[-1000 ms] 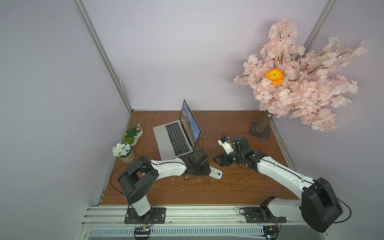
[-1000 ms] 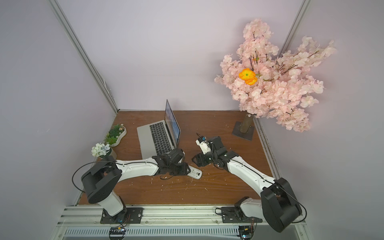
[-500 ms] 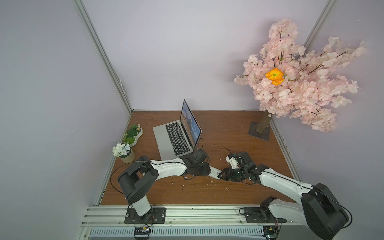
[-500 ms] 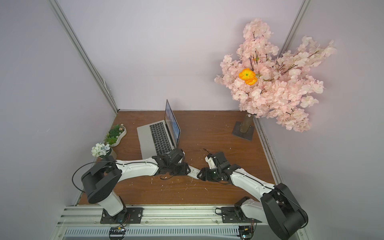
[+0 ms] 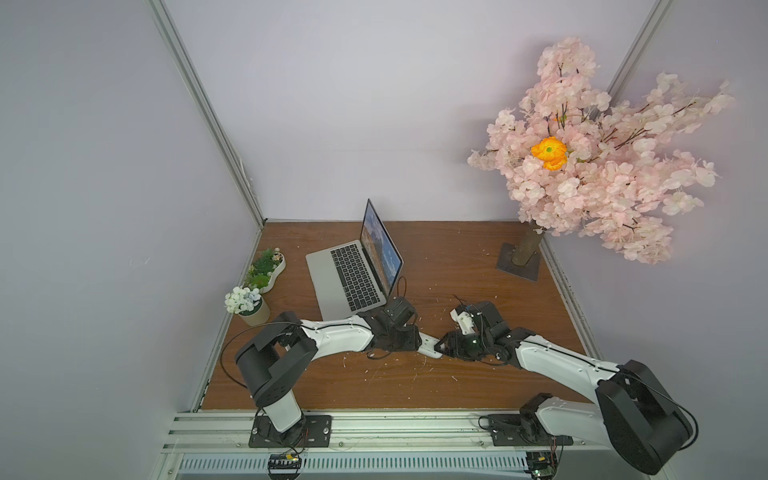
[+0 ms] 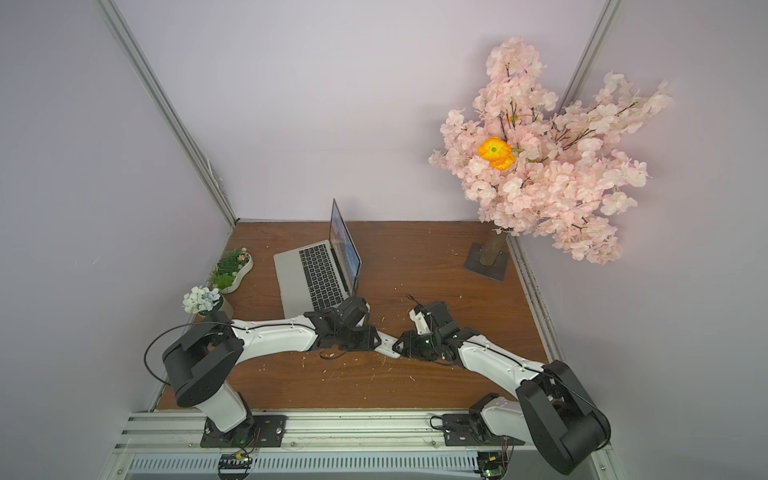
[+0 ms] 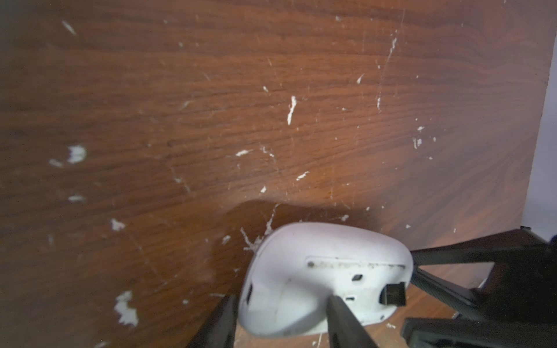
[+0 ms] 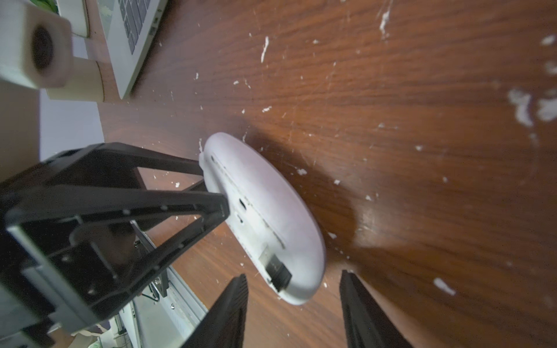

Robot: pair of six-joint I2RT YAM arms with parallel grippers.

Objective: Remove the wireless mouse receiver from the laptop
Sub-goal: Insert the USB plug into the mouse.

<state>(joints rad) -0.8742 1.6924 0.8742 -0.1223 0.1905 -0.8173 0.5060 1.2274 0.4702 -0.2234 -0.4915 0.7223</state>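
The silver-grey laptop [image 5: 353, 278] [image 6: 316, 274] stands open at the back left of the wooden table; its corner shows in the right wrist view [image 8: 129, 45]. My left gripper [image 7: 283, 316] [image 5: 417, 340] is shut on a white oval mouse [image 7: 301, 271] [image 8: 271, 211] [image 5: 430, 345], held on edge with its underside showing. The wireless mouse receiver [image 7: 393, 293] [image 8: 278, 272], a small dark stub, sits in a slot at the end of that underside. My right gripper [image 8: 294, 275] [image 5: 444, 347] is open, one finger on each side of that end, with gaps.
A pink blossom tree on a square base [image 5: 519, 262] stands at the back right. A white flower pot [image 5: 249, 305] and a green planter [image 5: 266, 270] sit along the left edge. A metal rail [image 5: 374, 432] runs along the front. White flecks litter the wood.
My right arm has come down and forward from mid-table to the mouse's free end, and its jaws have narrowed. The left arm and the mouse have stayed still.
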